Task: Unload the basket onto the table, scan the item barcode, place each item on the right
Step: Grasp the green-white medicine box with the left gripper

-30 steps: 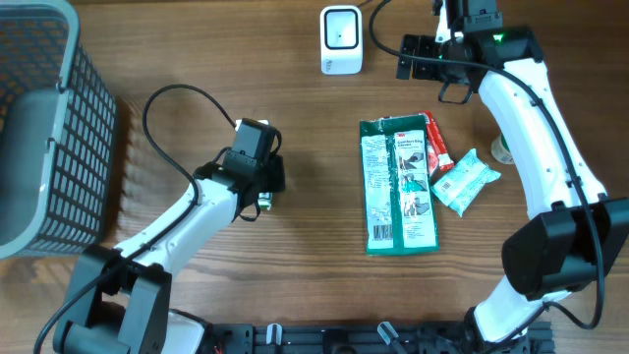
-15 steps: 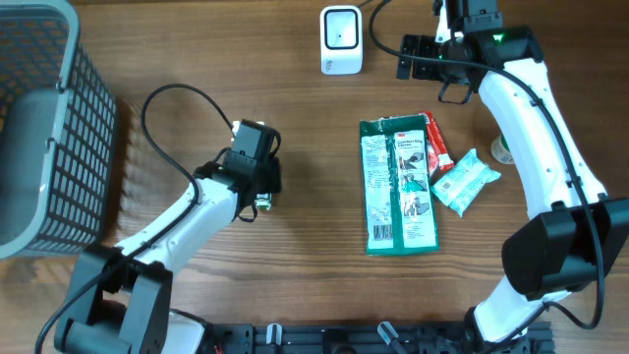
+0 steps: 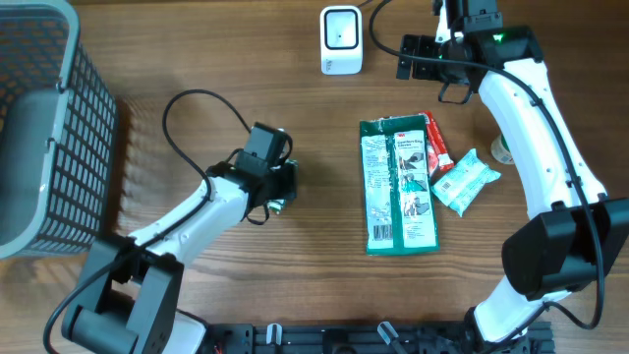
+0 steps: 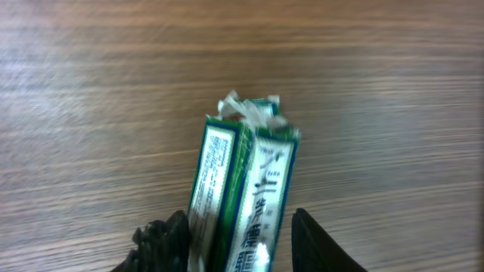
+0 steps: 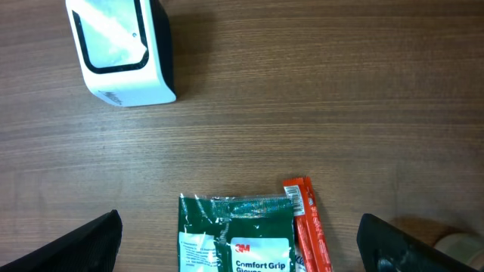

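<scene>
The left gripper (image 3: 279, 185) is clenched on a small green-and-white packet (image 4: 246, 189). In the left wrist view the packet stands between the two black fingers (image 4: 168, 238) with its crimped, torn-looking end sticking out past them, above bare wood. The print on it is too blurred to read, and no barcode can be made out on the face that shows. From overhead, this gripper and the packet are over the middle of the counter (image 3: 295, 275), left of centre, well apart from the scanner (image 3: 341, 39).

The scanner, a white box with a dark-framed window, stands near the far edge, about midway along it. The right gripper (image 3: 418, 57) hangs just to the right of the scanner, by the far edge. It is released, jaws spread wide and grasping nothing: in the right wrist view its two fingers sit at the lower corners with only wood between them and the scanner.

Toward the right side lies a long green glove pack (image 3: 398, 185), flat, running from far to near. A red stick (image 3: 436, 147) lies against its right side at the far end. A teal pouch (image 3: 466, 181) lies just beside the pack on the right, touching the stick's near end. A grey mesh basket (image 3: 39, 128) fills the far left corner.
</scene>
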